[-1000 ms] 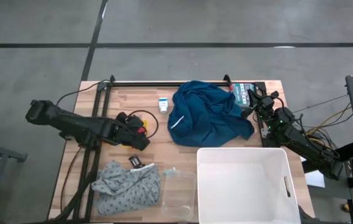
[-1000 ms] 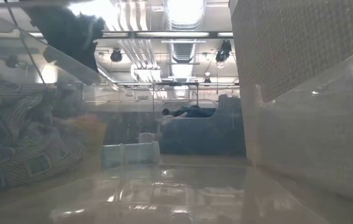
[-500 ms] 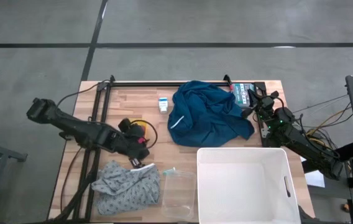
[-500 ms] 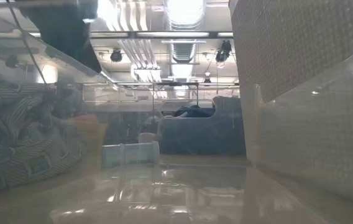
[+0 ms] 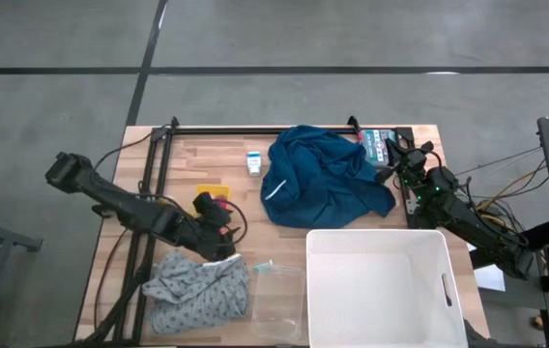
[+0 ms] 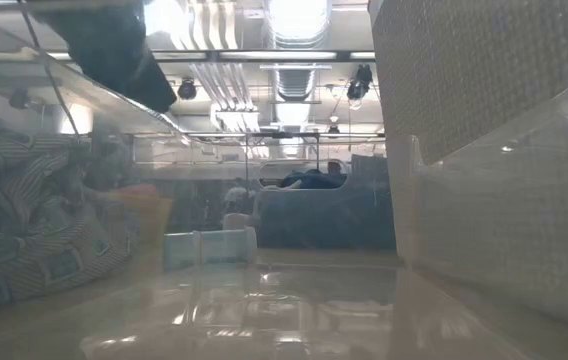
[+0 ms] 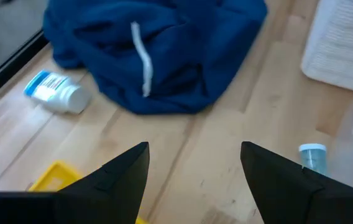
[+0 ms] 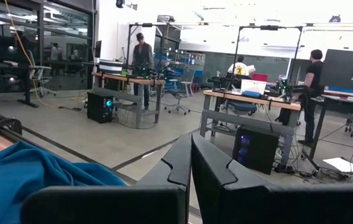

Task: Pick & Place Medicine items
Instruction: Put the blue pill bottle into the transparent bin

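Note:
The white medicine item with blue print [image 5: 254, 162] lies on its side on the wood, just left of the blue cloth [image 5: 323, 179]; the left wrist view shows this item [image 7: 58, 93] too. A small yellow basket with things in it stands on the table nearer the left side, and its corner [image 7: 55, 175] shows in the left wrist view. My left gripper [image 5: 222, 246] [image 7: 194, 148] is open over bare wood, between the yellow basket and the grey cloth [image 5: 197, 290]. My right gripper [image 5: 392, 155] [image 8: 191, 146] is shut, waiting at the far right corner.
A white bin [image 5: 381, 285] fills the near right of the table. A clear container [image 5: 276, 290] stands between it and the grey cloth, with a small blue-capped vial [image 7: 313, 155] beside it. A green-and-white box [image 5: 379, 145] sits by the right gripper. People stand in the room beyond.
My left gripper has moved from over the yellow basket toward the table's near edge, up to the grey cloth's far edge. The yellow basket now stands partly uncovered on the wood behind it.

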`<act>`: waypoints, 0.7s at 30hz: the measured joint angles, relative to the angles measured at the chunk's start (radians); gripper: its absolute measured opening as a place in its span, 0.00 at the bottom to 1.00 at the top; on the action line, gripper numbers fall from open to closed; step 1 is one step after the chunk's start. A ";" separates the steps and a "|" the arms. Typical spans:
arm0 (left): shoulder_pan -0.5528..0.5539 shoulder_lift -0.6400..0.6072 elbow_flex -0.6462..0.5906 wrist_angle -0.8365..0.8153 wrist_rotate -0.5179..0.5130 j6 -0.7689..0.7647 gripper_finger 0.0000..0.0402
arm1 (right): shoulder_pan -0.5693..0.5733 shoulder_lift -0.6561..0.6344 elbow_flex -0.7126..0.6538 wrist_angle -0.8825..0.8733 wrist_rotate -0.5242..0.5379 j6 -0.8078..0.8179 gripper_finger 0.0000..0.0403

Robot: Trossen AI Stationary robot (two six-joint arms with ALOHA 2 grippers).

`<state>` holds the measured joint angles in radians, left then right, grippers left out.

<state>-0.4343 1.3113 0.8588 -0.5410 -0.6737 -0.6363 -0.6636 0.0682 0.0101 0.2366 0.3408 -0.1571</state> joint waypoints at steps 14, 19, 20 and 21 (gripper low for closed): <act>-0.047 0.094 0.009 0.181 0.150 0.094 0.69 | 0.000 0.000 0.000 0.000 0.000 0.000 0.02; -0.052 0.106 0.026 0.207 0.192 0.086 0.69 | 0.000 0.000 0.000 0.000 0.000 0.000 0.02; -0.053 0.113 0.026 0.208 0.195 0.085 0.69 | 0.000 0.000 0.000 0.000 0.000 0.000 0.02; -0.053 0.122 0.026 0.210 0.195 0.083 0.69 | 0.000 0.000 0.000 0.000 0.000 0.000 0.02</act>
<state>-0.4874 1.4334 0.8844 -0.3311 -0.4782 -0.5533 -0.6640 0.0685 0.0101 0.2365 0.3412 -0.1570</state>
